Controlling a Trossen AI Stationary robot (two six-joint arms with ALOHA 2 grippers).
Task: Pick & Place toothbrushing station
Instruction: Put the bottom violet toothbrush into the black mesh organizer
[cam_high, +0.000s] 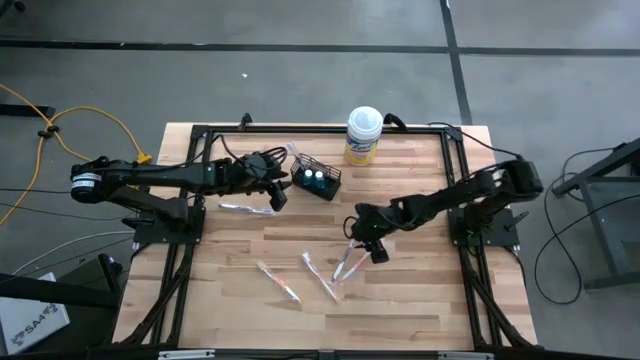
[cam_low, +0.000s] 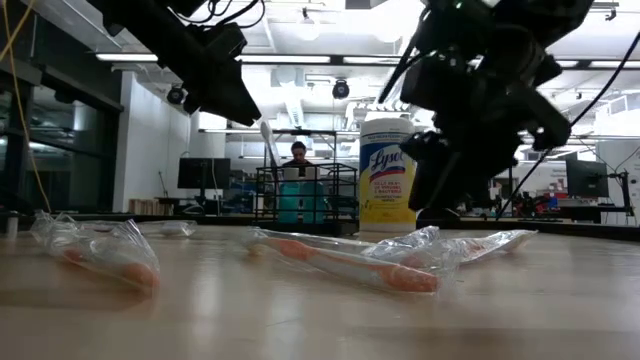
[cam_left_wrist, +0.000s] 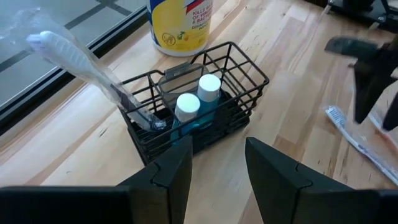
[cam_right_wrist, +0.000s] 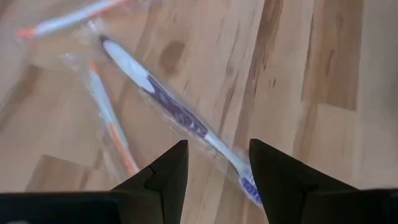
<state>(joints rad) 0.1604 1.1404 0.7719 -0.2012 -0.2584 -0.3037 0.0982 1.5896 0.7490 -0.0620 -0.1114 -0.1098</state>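
Note:
The black wire basket (cam_left_wrist: 199, 115) stands on the table at the far middle (cam_high: 316, 181). It holds two teal tubes with white caps (cam_left_wrist: 198, 98) and one wrapped toothbrush (cam_left_wrist: 87, 65), which sticks out and leans on the basket's end wall. My left gripper (cam_left_wrist: 217, 174) is open and empty, just on the near left of the basket (cam_high: 278, 190). My right gripper (cam_right_wrist: 217, 168) is open and empty. It hovers over a wrapped purple toothbrush (cam_right_wrist: 168, 102) lying flat on the table (cam_high: 350, 262), with an orange one (cam_right_wrist: 109, 121) beside it.
A yellow-labelled canister with a white lid (cam_high: 363, 135) stands just beyond the basket. Three more wrapped toothbrushes lie on the table: one near my left gripper (cam_high: 240, 208) and two toward the near edge (cam_high: 278, 282) (cam_high: 318, 275). A black frame (cam_high: 300, 130) borders the table.

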